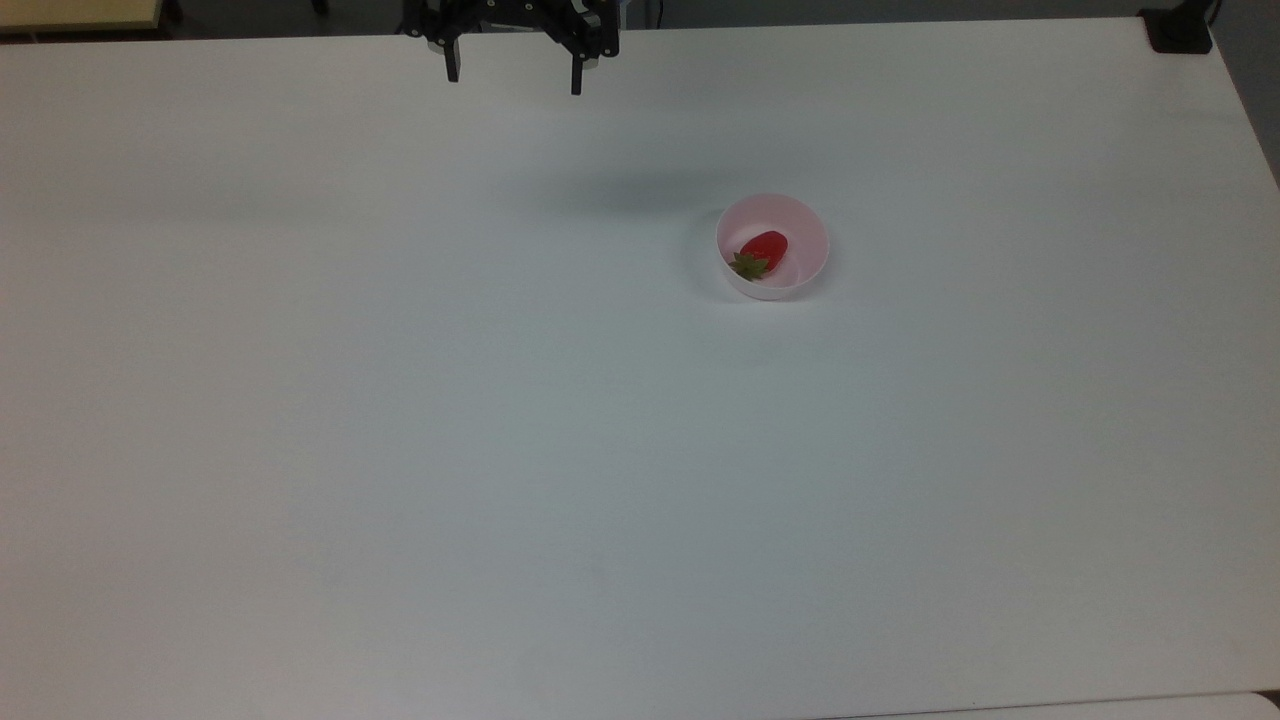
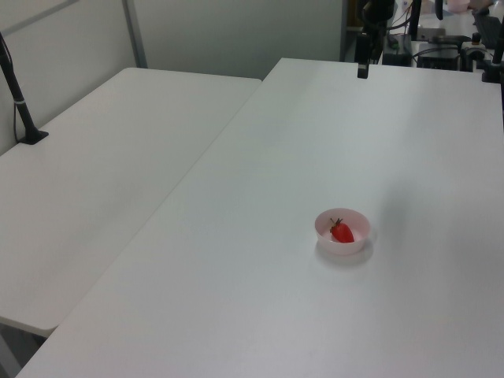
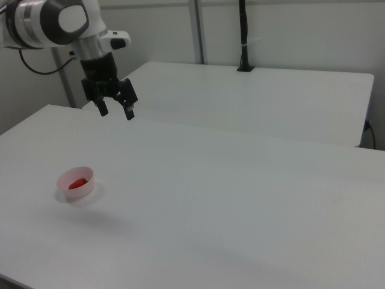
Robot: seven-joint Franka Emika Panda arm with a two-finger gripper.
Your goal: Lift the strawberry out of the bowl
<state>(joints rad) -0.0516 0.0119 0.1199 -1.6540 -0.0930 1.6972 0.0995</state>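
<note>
A pale pink bowl (image 1: 790, 215) stands on the white table right of centre in the top view. Inside it lies a glossy red strawberry (image 1: 766, 247) on its side, green cap toward the top view's lower left. The bowl (image 2: 353, 221) and strawberry (image 2: 342, 232) also appear in the left view, and the bowl (image 3: 83, 174) with the strawberry (image 3: 76, 184) sits at the right view's left. My gripper (image 1: 512, 83) hangs open and empty high over the table's far edge, well away from the bowl. In the right view the gripper (image 3: 116, 111) is above and behind the bowl.
A second white table (image 2: 102, 165) adjoins along the left view's left side. A black post on a base (image 3: 243, 36) stands on it. Another black base (image 1: 1178, 32) sits at the top view's upper right corner. Cables and equipment (image 2: 441, 39) lie behind the far edge.
</note>
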